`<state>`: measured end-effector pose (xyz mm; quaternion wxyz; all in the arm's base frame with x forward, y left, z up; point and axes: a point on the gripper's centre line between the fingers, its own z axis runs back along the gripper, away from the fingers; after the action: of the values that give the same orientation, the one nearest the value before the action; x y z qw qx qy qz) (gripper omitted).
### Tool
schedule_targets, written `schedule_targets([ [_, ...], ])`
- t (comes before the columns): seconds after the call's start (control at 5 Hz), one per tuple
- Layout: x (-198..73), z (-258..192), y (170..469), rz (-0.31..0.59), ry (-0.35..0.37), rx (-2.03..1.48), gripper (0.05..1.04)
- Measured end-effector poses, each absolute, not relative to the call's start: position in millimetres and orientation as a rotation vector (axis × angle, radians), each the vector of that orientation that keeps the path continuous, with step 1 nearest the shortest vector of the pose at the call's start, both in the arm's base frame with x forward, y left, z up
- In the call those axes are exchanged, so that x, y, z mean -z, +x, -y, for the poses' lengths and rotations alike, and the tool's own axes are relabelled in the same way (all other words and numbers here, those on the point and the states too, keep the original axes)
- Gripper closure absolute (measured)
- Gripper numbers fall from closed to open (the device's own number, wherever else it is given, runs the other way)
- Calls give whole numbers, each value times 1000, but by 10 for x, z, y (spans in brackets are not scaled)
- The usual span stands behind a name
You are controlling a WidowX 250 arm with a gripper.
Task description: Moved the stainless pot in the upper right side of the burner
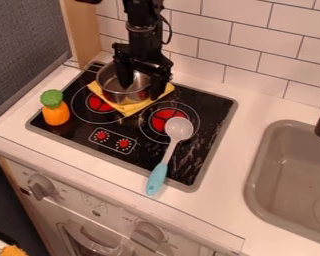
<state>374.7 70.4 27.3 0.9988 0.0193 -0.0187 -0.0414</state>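
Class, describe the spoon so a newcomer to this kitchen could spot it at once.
Find the black stove top left of the sink, then its right-hand red burner. The spoon lies there, pale head partly over the burner, handle crossing the stove's front edge. Its light-blue handle sets it apart from the orange toy with a green top and the stainless pot.

On my worktop, 1 pot sits on 1 cloth at the stove's back, 1 toy vegetable left, 1 spoon front right; the sink lies farther right.
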Motion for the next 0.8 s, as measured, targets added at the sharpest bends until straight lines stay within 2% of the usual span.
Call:
schedule_targets([
  [0.4, -269, -717, 3735, 39, 8, 82, 711],
  [0.6, -258, -708, 3707, 40, -9, 76, 918],
  [0.8, -341, -718, 3668, 53, -20, 94, 997],
])
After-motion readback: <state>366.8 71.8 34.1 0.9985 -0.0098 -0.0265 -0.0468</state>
